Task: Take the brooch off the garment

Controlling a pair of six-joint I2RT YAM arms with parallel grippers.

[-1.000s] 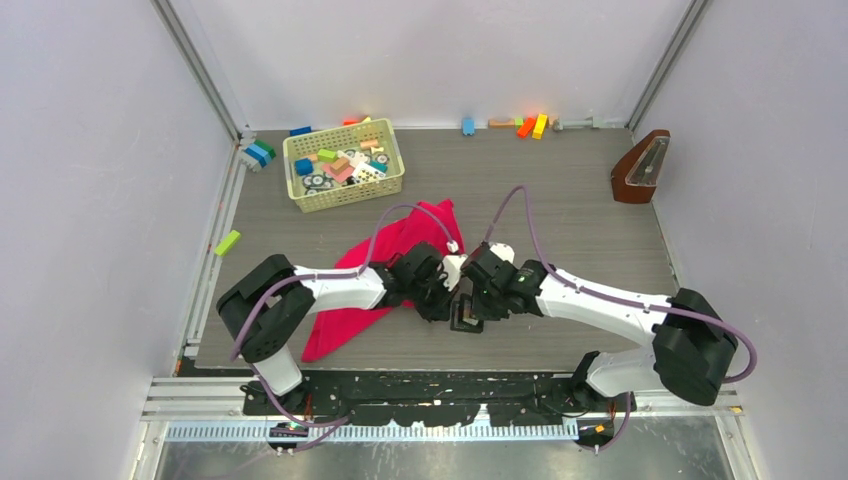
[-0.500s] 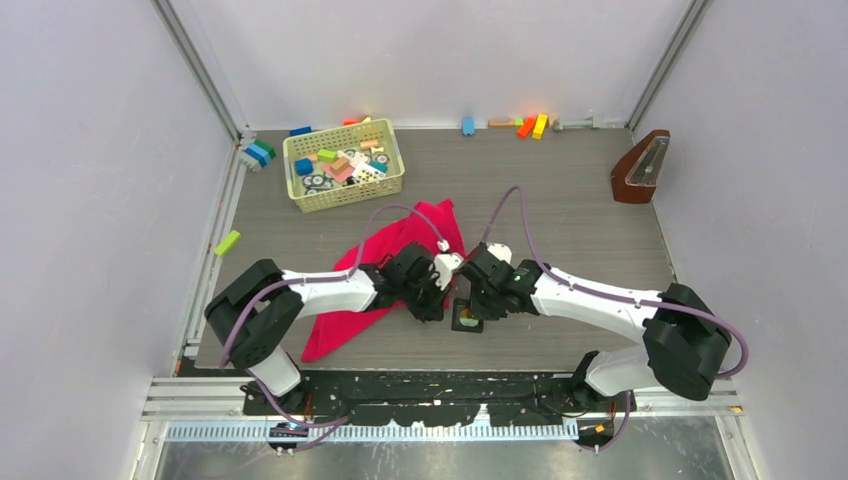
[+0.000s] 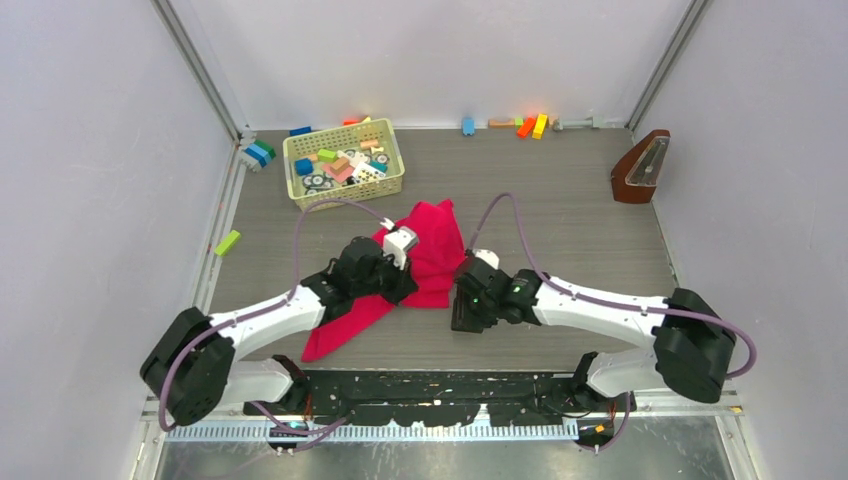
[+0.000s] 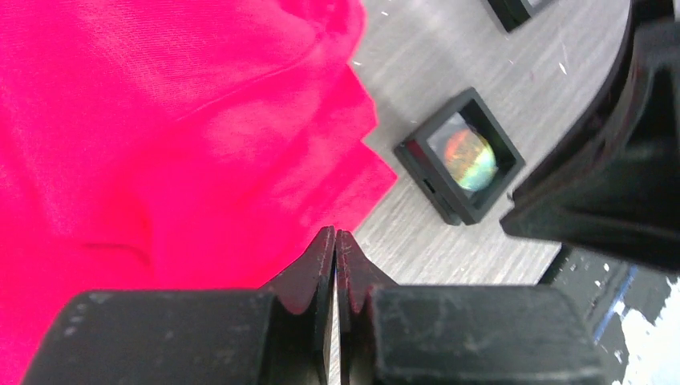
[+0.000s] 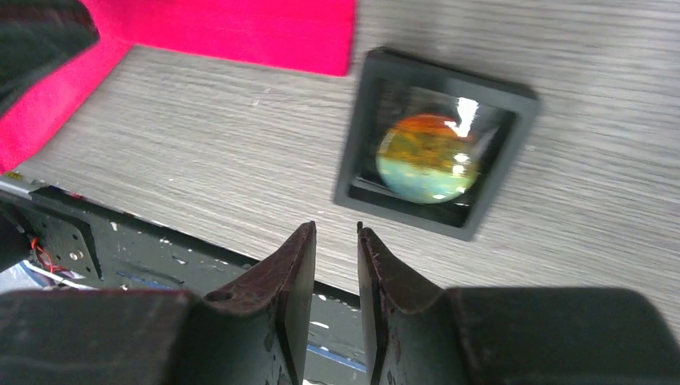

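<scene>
The small round glossy brooch, yellowish with orange and green tints, lies inside a small black square plastic tray. It sits just ahead of the right gripper and slightly to its right, off the cloth. That gripper's fingers stand narrowly parted, with nothing between them. The large soft crimson-pink fabric garment lies just beside the tray, and its edge passes under the left gripper, whose fingers are pressed together on nothing.

The removal looks done. The next move calls for both grippers to lift clear without nudging the tray or dragging the cloth.

Count: one brooch, one garment, two grippers and one black tray.
</scene>
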